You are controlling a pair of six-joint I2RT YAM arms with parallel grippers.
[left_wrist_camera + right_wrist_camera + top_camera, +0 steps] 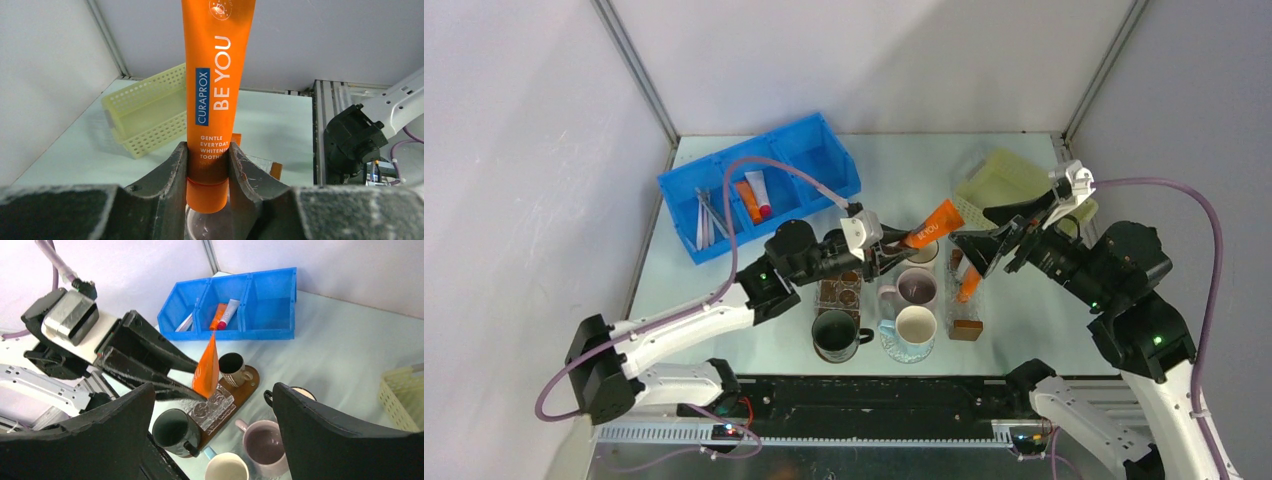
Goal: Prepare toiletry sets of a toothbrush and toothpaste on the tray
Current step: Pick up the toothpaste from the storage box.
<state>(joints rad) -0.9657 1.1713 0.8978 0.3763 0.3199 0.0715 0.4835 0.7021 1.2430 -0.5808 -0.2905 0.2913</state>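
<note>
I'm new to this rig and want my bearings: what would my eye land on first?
The orange toothpaste tube, clamped near its cap in the left gripper and held above the mugs mid-table. Facing it from the right, the right gripper stands wide open and empty. At the far left sits a blue bin holding a second orange tube.

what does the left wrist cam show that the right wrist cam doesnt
Only the left wrist view: the printed lettering on the orange toothpaste tube, readable close up, and part of the right arm.
Only the right wrist view: the blue bin with two tubes inside, the mugs and the brown board.
Both: that orange tube clamped in the left gripper, and the yellow basket.
</note>
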